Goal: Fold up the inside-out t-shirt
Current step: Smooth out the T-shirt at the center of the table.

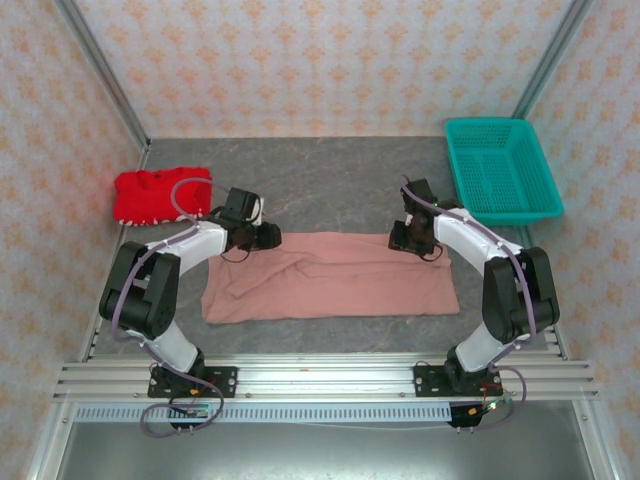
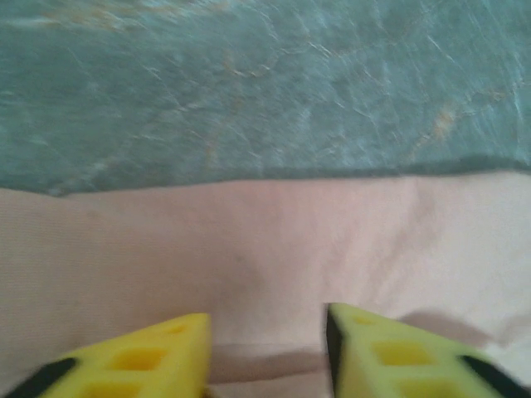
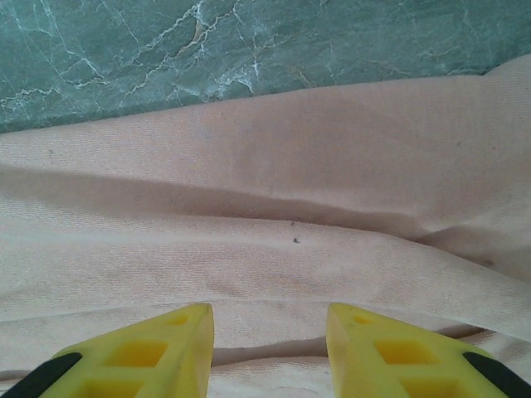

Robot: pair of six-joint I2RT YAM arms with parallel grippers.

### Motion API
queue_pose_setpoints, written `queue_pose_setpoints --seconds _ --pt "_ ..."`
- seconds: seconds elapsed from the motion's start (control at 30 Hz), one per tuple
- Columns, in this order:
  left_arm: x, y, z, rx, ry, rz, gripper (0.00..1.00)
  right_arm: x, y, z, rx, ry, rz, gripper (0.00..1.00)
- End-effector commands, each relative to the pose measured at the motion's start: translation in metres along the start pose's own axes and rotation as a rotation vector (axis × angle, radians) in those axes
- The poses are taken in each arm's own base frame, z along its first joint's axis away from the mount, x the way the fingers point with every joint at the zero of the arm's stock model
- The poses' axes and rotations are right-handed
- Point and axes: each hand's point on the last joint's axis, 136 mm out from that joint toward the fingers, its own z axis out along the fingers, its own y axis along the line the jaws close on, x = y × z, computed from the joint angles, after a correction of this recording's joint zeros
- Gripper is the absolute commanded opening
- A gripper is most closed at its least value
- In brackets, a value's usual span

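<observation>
From here I see the inside-out t-shirt (image 1: 330,285) lying as a wide pink band across the middle of the table (image 1: 330,180), between both arms. Each arm is bent at the elbow and reaches inward and low. The left end effector (image 1: 265,236) is over the shirt's far edge, inward from its left end, and the right end effector (image 1: 402,238) over the same edge, inward from its right end. Both wrist views show yellow fingers partly apart over the cloth, with nothing visibly clamped.

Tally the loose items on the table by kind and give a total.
Garments: 2, the salmon-pink t-shirt and the red garment
Baskets: 1, the teal basket
Total: 3
</observation>
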Motion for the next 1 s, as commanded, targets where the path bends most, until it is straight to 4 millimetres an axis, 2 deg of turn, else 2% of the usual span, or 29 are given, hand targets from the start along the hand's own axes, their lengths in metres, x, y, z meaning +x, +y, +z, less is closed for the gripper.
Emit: queue_pose_setpoints --seconds 0.0,0.07,0.2,0.3,0.57,0.63,0.7,0.83,0.97 --pt "0.01 -0.007 -0.003 0.014 0.053 0.025 0.24 -0.001 -0.003 -0.004 0.019 -0.017 -0.017 0.41" --pt "0.016 -0.005 -0.006 0.003 0.067 0.025 0.12 -0.001 -0.002 -0.004 0.018 -0.015 -0.019 0.41" --pt "0.027 -0.014 -0.018 0.024 0.073 0.021 0.0 -0.002 -0.003 -0.006 0.021 -0.024 -0.023 0.41" --pt "0.044 -0.031 -0.028 0.053 0.093 0.045 0.0 -0.001 -0.004 -0.006 0.028 -0.021 -0.025 0.41" --pt "0.118 -0.056 -0.047 0.06 0.203 0.085 0.0 -0.002 -0.009 -0.012 0.054 -0.031 -0.04 0.41" --pt "0.127 -0.067 -0.053 0.098 0.215 0.106 0.0 -0.002 -0.007 -0.011 0.048 -0.03 -0.036 0.41" --pt "0.121 -0.064 -0.059 0.068 0.178 0.133 0.02 -0.002 -0.005 -0.009 0.035 -0.025 -0.032 0.41" --pt "0.076 -0.028 -0.065 -0.133 0.039 0.113 0.28 -0.003 0.002 -0.006 0.004 -0.019 -0.024 0.41" --pt "0.034 -0.003 -0.05 -0.131 -0.026 -0.029 0.45 -0.002 0.001 -0.009 0.006 -0.023 -0.029 0.41"
